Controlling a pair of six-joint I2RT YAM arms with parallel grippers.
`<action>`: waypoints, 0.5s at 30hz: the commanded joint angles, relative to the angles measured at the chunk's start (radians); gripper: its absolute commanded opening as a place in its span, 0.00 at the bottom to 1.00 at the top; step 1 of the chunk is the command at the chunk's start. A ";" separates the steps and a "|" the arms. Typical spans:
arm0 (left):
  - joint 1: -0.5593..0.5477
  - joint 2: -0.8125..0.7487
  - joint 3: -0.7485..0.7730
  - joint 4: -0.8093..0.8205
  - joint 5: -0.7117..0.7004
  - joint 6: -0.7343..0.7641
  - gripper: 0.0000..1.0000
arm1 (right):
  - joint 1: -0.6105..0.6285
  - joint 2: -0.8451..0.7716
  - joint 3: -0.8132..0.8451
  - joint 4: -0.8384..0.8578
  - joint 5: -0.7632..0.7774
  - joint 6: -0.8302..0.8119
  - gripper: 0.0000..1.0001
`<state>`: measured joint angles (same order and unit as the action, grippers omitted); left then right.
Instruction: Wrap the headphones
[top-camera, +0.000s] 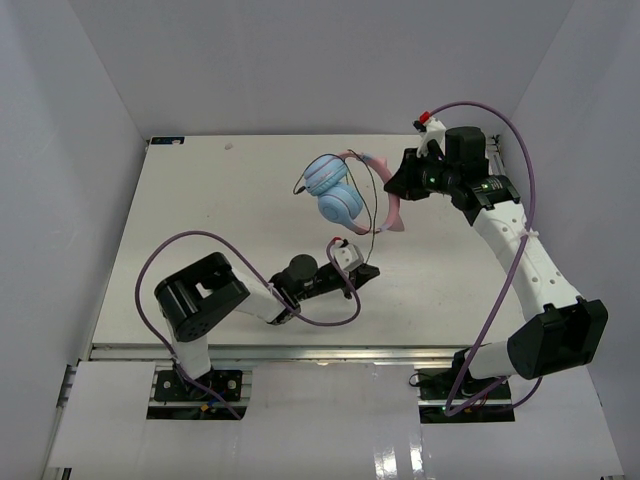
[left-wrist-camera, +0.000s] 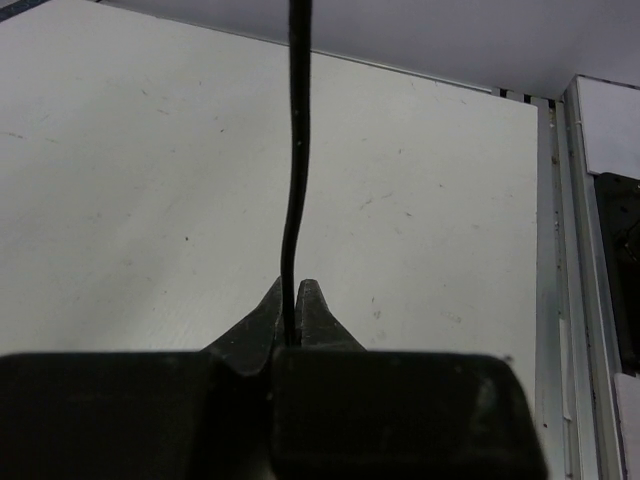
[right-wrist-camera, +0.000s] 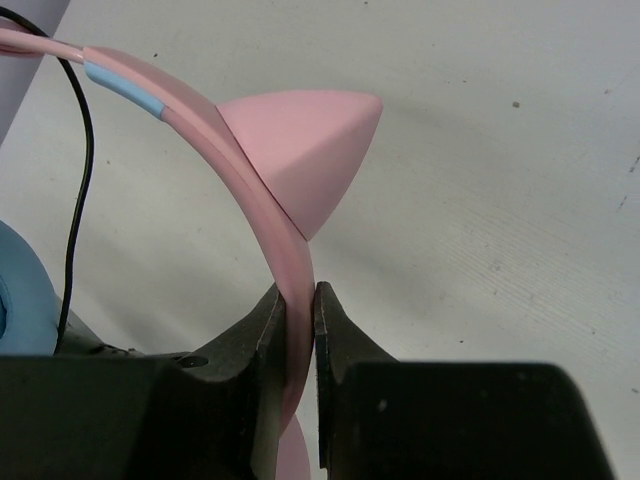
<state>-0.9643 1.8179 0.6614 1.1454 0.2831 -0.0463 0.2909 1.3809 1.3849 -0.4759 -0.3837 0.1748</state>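
Observation:
The headphones hang above the table's middle, with two light-blue earcups and a pink headband. My right gripper is shut on the headband, just below a pink cat-ear point. The thin black cord loops over the earcups and runs down to my left gripper. My left gripper is shut on the cord, which rises straight up from its jaws. Part of a blue earcup shows at the left of the right wrist view. The plug is not visible.
The white table is walled in by white panels on three sides. A purple cable arcs over the left arm, and another over the right arm. A metal rail runs along the near edge.

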 joint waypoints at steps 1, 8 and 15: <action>0.021 -0.094 -0.085 0.048 0.035 0.000 0.00 | -0.021 -0.059 0.022 0.027 -0.175 -0.132 0.08; 0.108 -0.172 -0.210 0.000 0.149 0.005 0.08 | -0.079 -0.060 -0.035 -0.062 -0.561 -0.440 0.08; 0.259 -0.199 -0.193 -0.139 0.356 0.016 0.27 | -0.014 0.003 -0.016 -0.316 -0.644 -0.819 0.08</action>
<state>-0.7738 1.6554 0.4422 1.1264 0.4752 -0.0494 0.2233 1.3700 1.3438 -0.6268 -0.8761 -0.3703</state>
